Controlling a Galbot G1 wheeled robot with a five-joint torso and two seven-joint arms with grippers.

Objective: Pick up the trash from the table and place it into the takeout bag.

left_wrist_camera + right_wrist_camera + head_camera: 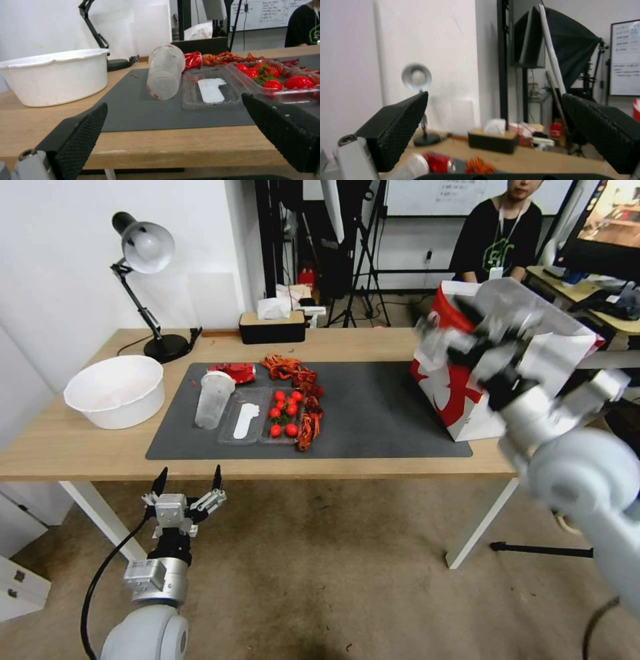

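Table point(87, 447), light wood with white legs, carrying a dark grey mat point(373, 413); its near edge runs just beyond the left hand.

Right arm raised high at the right end of the table, forearm angled up and inward. Right hand point(497, 343) blurred in the head view, held in front of the upper part of the takeout bag point(453, 400); its own camera shows both fingers point(396, 132) spread wide with nothing between them. The red-and-white bag stands upright on the mat's right end, just behind and below this hand.

Left arm low, in front of the table and below its top, wrist pointing forward. Left hand point(188, 483) fully open and empty, its fingers point(80, 140) level with the table's near edge.

White basin point(117, 390) beyond the left hand, to its left, near the table's left edge.

Clear plastic cup point(165, 72) lying on its side straight ahead of the left hand, with bare mat between. Crushed red can point(193, 60) just behind the cup. Clear tray with tomatoes point(270, 80) ahead and to the right.
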